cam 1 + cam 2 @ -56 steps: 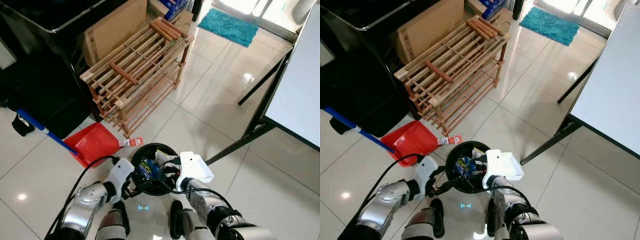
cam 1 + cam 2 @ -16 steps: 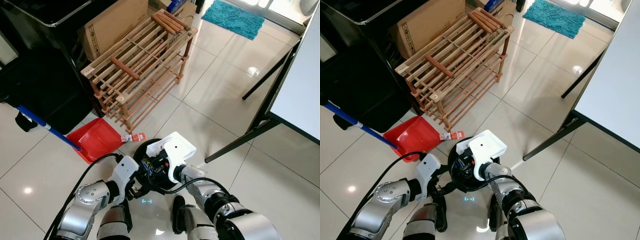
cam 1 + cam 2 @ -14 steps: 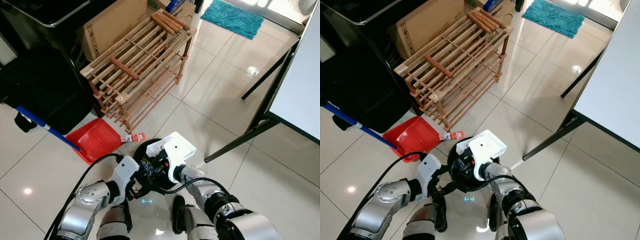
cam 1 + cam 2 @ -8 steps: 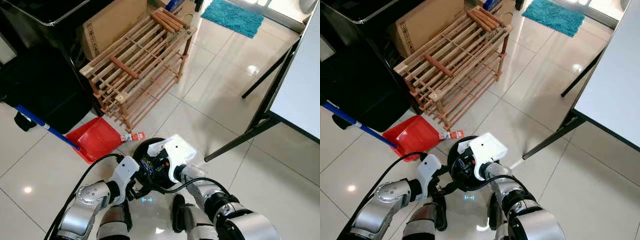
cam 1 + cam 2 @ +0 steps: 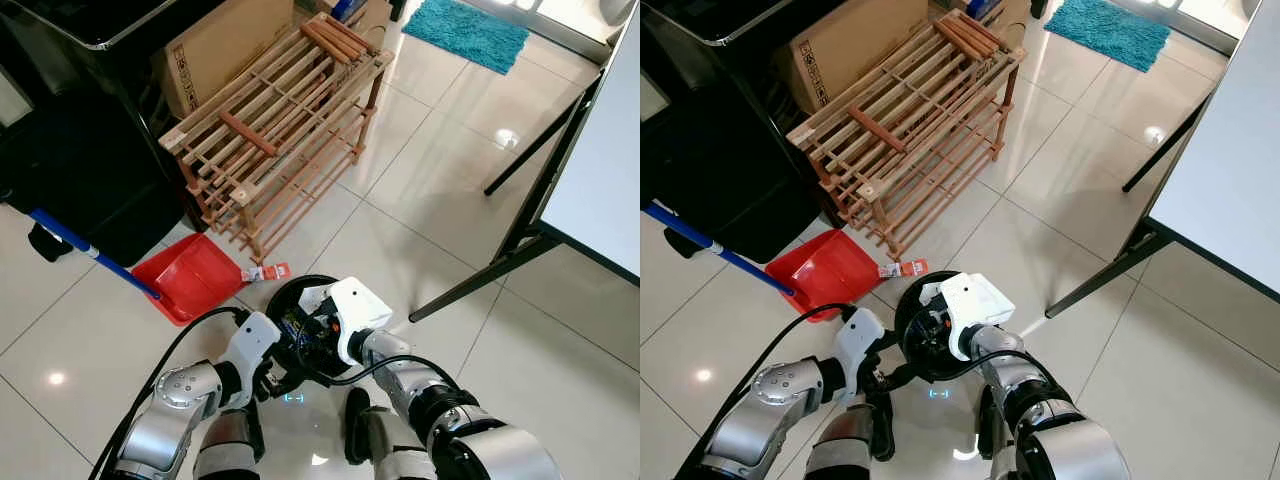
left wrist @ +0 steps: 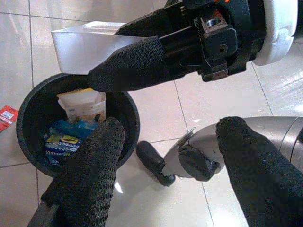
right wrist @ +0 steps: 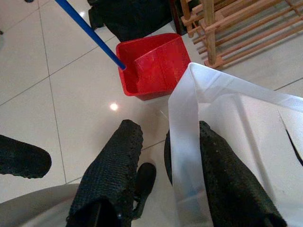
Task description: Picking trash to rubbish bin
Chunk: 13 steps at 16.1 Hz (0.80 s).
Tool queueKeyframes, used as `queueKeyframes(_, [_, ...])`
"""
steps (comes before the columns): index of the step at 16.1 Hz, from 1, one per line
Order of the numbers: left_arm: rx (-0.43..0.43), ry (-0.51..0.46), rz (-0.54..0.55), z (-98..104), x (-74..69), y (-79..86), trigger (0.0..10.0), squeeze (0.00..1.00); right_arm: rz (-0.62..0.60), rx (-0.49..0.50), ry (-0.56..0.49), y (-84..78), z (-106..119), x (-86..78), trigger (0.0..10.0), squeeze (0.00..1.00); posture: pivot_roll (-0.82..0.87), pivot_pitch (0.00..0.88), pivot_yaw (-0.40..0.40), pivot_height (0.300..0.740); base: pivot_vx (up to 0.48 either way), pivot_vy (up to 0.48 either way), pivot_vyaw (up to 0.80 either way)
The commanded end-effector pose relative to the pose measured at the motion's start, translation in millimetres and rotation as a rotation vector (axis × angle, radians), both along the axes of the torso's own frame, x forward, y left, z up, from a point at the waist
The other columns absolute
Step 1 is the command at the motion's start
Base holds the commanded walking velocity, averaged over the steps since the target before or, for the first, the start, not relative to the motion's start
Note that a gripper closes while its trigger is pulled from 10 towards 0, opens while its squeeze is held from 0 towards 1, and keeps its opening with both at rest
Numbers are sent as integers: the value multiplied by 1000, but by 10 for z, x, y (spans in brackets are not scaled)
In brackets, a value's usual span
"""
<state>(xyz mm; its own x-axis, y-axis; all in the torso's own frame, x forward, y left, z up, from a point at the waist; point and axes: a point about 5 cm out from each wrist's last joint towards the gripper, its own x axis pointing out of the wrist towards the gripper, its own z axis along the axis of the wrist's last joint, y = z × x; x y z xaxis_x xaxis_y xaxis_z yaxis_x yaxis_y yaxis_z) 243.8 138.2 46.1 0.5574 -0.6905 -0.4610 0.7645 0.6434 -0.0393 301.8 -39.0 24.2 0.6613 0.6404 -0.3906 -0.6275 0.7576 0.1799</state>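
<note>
A black round rubbish bin (image 5: pixel 284 293) stands on the tiled floor just in front of my feet, with blue wrappers (image 6: pixel 64 142) and a white packet (image 6: pixel 83 106) inside. My right gripper (image 5: pixel 325 335) hangs over the bin's opening, shut on a white box (image 5: pixel 358 303); one wall of the box lies between the fingers (image 7: pixel 215 179). My left gripper (image 6: pixel 171 126) is open and holds nothing, low beside the bin's near left rim. A small red wrapper (image 5: pixel 268 272) lies on the floor just beyond the bin.
A red dustpan (image 5: pixel 190 285) with a blue handle lies left of the bin. Behind it stand a wooden shoe rack (image 5: pixel 270 130) and a cardboard box (image 5: pixel 225 50). A white table (image 5: pixel 600 180) with black legs (image 5: pixel 500 262) is at the right, a teal mat (image 5: pixel 465 35) far back.
My right gripper has carried the white box leftward from beside the bin to over its opening and raised it a little. The left gripper has stayed by the bin.
</note>
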Motion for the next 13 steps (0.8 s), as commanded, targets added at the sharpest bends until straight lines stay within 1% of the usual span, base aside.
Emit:
queueKeyframes(1, [-7,24,-8,-43,-59,-26,10000,0,17,41,53,148,-71,-119,10000,1000,121,363,-64,740,0,0,0])
queueKeyframes(6, [-6,24,-4,-47,-57,-28,10000,0,29,36,53,184,-72,-132,10000,1000,121,363,-66,740,0,0,0])
queueKeyframes(7, [-6,24,-3,-47,-55,-29,10000,0,38,21,48,192,-76,-137,10000,0,121,363,-67,740,0,0,0])
queueKeyframes(8, [-7,24,-3,-48,-54,-28,10000,0,29,23,73,198,-97,-153,10000,0,119,362,-67,740,0,0,0])
queueKeyframes(10, [-9,24,-4,-47,-52,-33,10000,0,-28,102,137,221,-115,-174,10000,0,119,361,-68,740,0,0,0])
queueKeyframes(13, [-11,22,-2,-43,-47,-41,10000,0,-69,149,196,243,-153,-213,10000,0,119,363,-68,740,0,0,0])
